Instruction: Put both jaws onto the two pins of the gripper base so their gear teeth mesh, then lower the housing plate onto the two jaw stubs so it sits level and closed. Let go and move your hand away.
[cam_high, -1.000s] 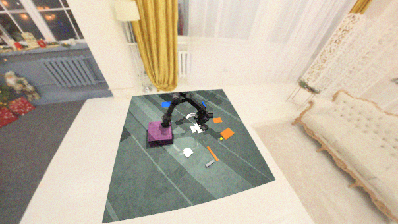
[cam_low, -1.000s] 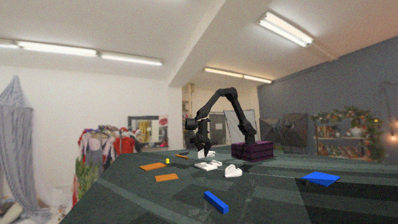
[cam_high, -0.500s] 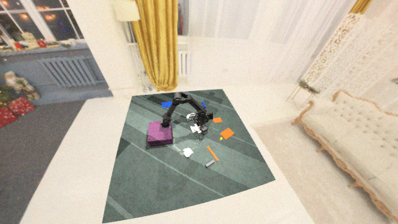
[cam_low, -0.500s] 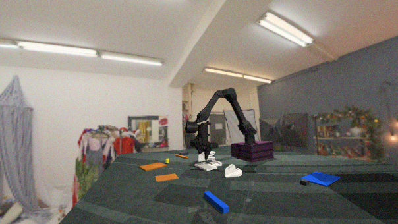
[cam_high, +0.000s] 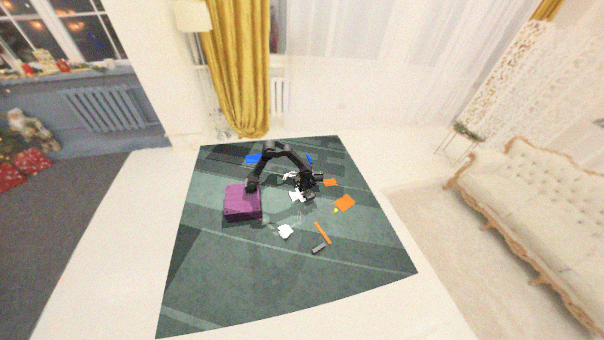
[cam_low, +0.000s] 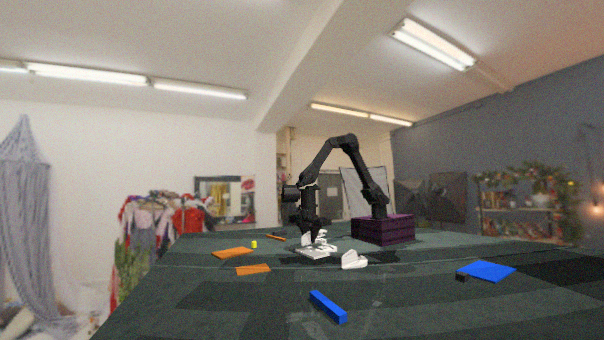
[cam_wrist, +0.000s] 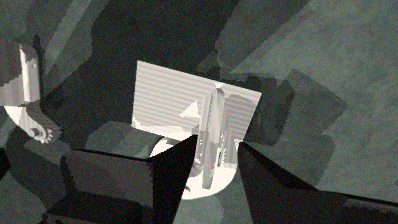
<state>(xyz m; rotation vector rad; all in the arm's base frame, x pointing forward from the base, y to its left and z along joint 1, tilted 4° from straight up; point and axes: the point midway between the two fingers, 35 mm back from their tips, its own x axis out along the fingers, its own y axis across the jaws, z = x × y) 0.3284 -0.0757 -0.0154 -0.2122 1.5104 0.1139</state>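
Note:
The white gripper base (cam_high: 296, 195) (cam_low: 312, 252) (cam_wrist: 159, 98) lies on the mat, its rectangular plate and rounded end showing in the wrist view. My gripper (cam_high: 306, 188) (cam_low: 312, 235) (cam_wrist: 217, 143) is shut on a white jaw (cam_wrist: 207, 167), directly over the base. The jaw stands on edge between the fingertips; whether it touches a pin is hidden. The other white jaw (cam_high: 288, 175) (cam_low: 353, 261) (cam_wrist: 40, 131) lies apart beside the base, its gear teeth visible in the wrist view. A squarish white piece, apparently the housing plate (cam_high: 285, 231), lies apart in the top view.
The arm stands on a purple box (cam_high: 242, 202) (cam_low: 382, 230). Orange plates (cam_high: 344, 202) (cam_low: 232, 252), an orange strip (cam_high: 322, 233), a yellow piece (cam_high: 335, 210) (cam_low: 254, 244), a grey block (cam_high: 318, 248), a blue bar (cam_low: 327, 306) and a blue plate (cam_low: 486, 271) lie around.

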